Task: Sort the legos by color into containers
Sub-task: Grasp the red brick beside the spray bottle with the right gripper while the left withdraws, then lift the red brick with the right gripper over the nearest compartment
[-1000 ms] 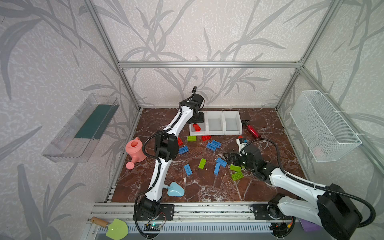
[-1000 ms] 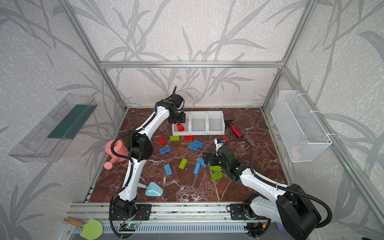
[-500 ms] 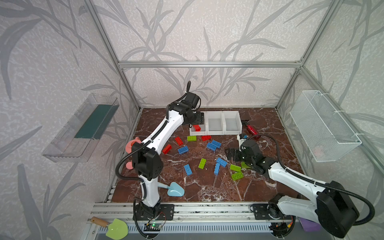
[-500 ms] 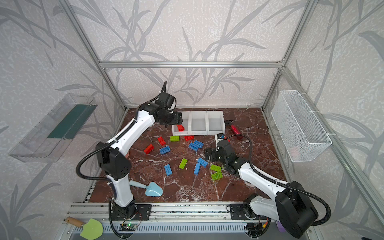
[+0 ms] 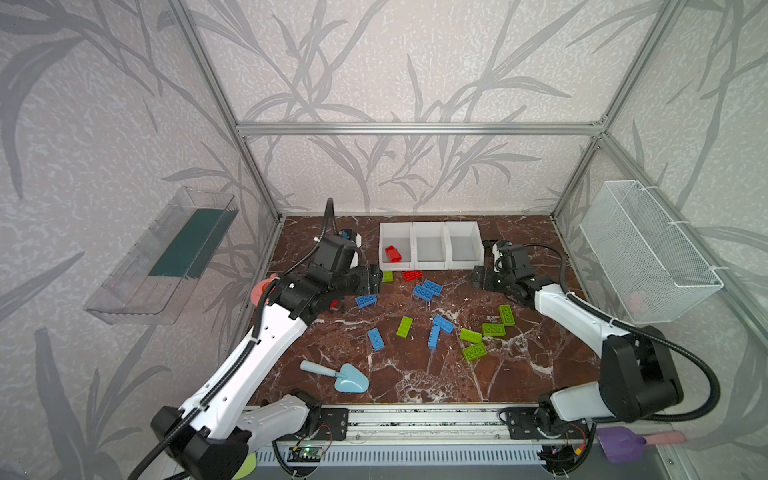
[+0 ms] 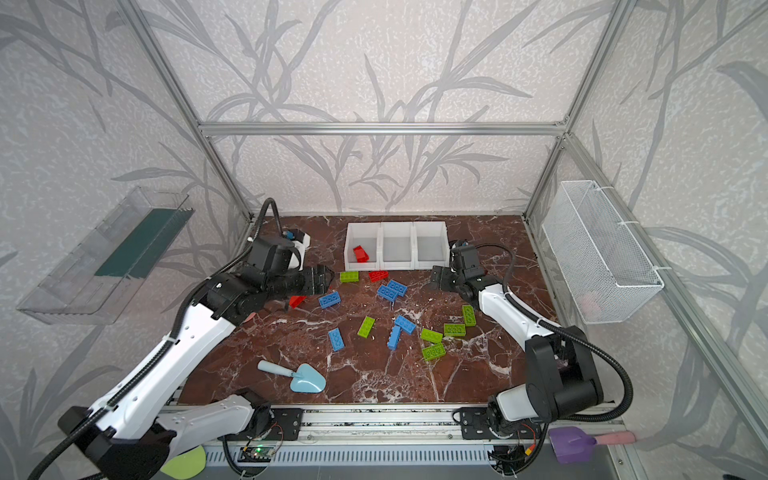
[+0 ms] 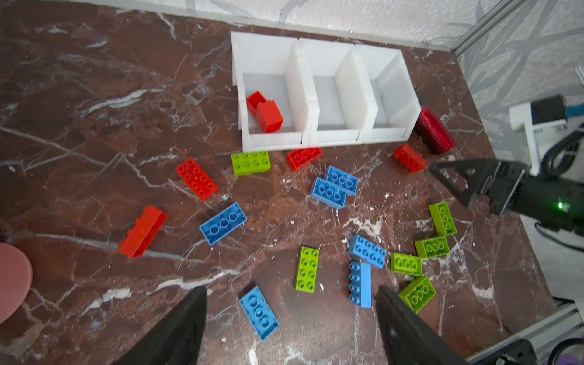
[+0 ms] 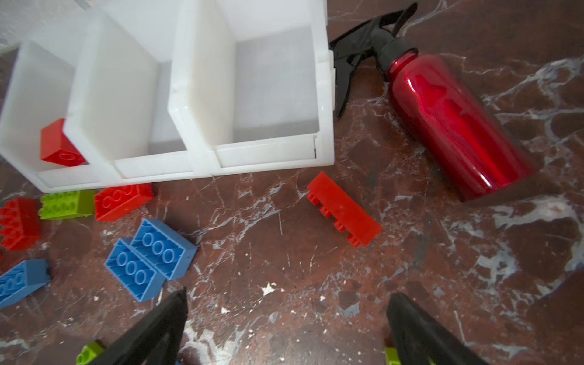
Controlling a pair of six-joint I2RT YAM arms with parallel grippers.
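Note:
Three joined white containers (image 5: 432,264) (image 6: 397,266) (image 7: 271,139) (image 8: 262,158) stand at the back. The leftmost one holds two red legos (image 5: 392,254) (image 7: 265,112). Red, blue and green legos lie scattered on the floor: a red one (image 5: 412,275) and a green one (image 5: 387,276) right before the bins, a blue pair (image 5: 428,289), a green cluster (image 5: 482,336). My left gripper (image 5: 376,278) (image 7: 289,289) hangs open and empty, left of the bins. Open too, my right gripper (image 5: 478,277) (image 8: 287,295) hovers by the rightmost bin, close to a red lego (image 8: 344,208).
A red spray bottle (image 8: 452,123) lies just right of the bins. A light-blue trowel (image 5: 345,378) lies near the front, and a pink watering can (image 5: 262,286) sits at the left behind my left arm. A wire basket (image 5: 648,253) and a clear tray (image 5: 166,257) hang on the side walls.
My left gripper has drawn back from over the leftmost bin toward the front left and has opened wider. My right gripper moved from the green cluster toward the back, beside the rightmost bin.

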